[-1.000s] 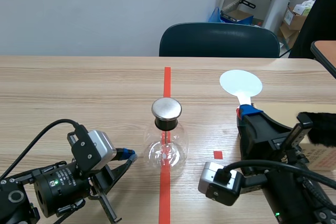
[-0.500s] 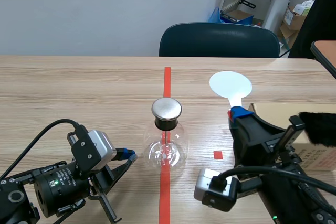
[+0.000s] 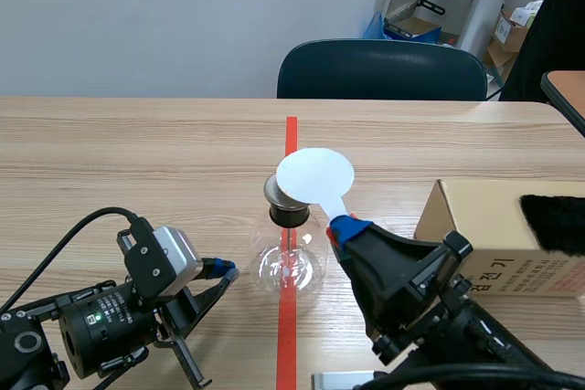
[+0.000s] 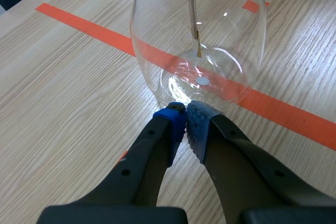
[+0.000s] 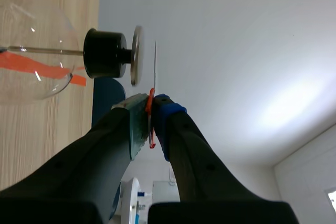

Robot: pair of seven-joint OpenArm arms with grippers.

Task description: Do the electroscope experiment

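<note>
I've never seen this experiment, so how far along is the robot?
Done: the right gripper is shut on the white disc. In hand: the disc is held just off the metal cap of the flask, not touching. Probably left: touching the cap and watching the strip inside.

The flask [image 3: 289,267] is made of clear, glossy glass, on which bright highlights are seen. It is closed by a matt black stopper [image 3: 291,216], and this is topped by a disc [image 3: 273,191] of brushed, softly shining metal. A thin metal rod [image 4: 193,9] is seen inside. The paddle [image 3: 315,175] is shown as a thin, smooth, matt white sheet. The table [image 3: 137,152] is finished in pale, matt wood grain. At the right, a box [image 3: 475,226] of matt brown cardboard is topped by black, fuzzy fur [image 3: 555,223]. The fingers [image 4: 147,156] of the left gripper [image 4: 186,114] are formed of matt black plastic and tipped with blue dotted pads [image 4: 198,127].
</note>
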